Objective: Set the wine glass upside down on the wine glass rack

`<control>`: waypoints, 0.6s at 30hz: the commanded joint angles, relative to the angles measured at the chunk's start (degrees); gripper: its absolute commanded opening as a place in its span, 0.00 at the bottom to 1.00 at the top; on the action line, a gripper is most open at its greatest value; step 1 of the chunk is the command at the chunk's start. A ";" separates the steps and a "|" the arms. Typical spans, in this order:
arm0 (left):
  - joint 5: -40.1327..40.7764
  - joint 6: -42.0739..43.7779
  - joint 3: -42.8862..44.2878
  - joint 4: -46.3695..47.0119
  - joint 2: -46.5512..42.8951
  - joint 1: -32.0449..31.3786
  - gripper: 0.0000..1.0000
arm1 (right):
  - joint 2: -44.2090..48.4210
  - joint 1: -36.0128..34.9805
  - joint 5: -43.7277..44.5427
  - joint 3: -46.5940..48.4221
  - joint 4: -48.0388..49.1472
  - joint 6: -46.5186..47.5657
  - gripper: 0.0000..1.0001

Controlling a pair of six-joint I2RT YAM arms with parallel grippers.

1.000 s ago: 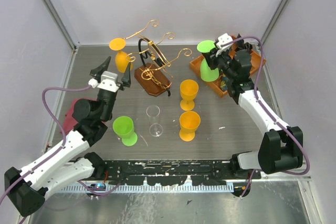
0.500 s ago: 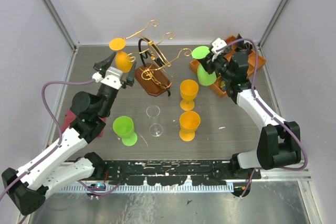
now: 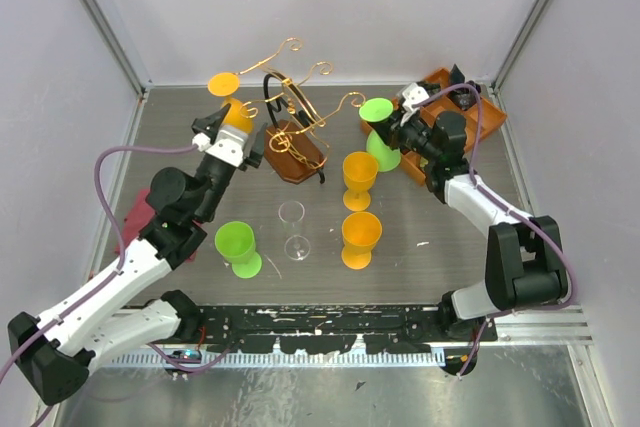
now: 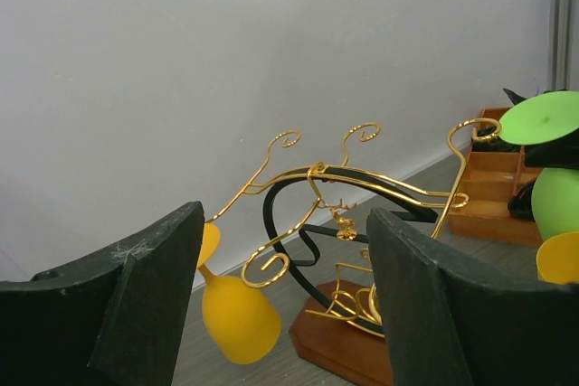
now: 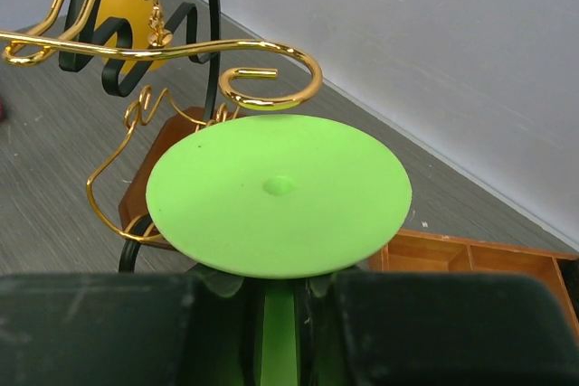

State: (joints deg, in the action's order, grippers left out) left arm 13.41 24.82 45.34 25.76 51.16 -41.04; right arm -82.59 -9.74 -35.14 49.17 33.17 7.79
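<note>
The wine glass rack point(image 3: 297, 99) has gold wire arms and a black loop on a brown wooden base point(image 3: 292, 155). An orange glass point(image 3: 234, 112) hangs upside down on its left arm. My right gripper point(image 3: 394, 131) is shut on the stem of a green wine glass point(image 3: 377, 109), held upside down just right of the rack. In the right wrist view its round foot point(image 5: 276, 192) sits just below a curled gold arm end point(image 5: 271, 79). My left gripper point(image 3: 226, 137) is open and empty, close to the hanging orange glass point(image 4: 237, 318), facing the rack point(image 4: 362, 187).
Two upright orange glasses point(image 3: 360, 173) point(image 3: 361, 237), a clear glass point(image 3: 293, 228) and a green glass point(image 3: 237, 248) stand mid-table. An orange compartment tray point(image 3: 455, 117) lies at the back right behind the right arm. A dark red object point(image 3: 135, 219) lies at the left.
My right gripper has carried the green glass left, from over the tray to beside the rack's right arm. My left gripper has moved a little to the right, in front of the hanging orange glass.
</note>
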 commanded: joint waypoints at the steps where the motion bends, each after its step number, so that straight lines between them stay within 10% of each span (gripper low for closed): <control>1: 0.63 -0.96 2.47 0.16 0.47 -0.13 0.79 | 0.04 0.08 -2.04 0.96 9.50 -3.15 0.01; 18: 2.54 -0.29 2.41 0.43 1.40 -0.12 0.80 | 5.67 0.08 2.77 2.19 -2.61 6.23 0.01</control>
State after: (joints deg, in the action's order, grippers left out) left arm 15.09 24.18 45.34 25.61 52.29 -41.04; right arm -80.29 -9.74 -33.91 49.17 30.20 11.55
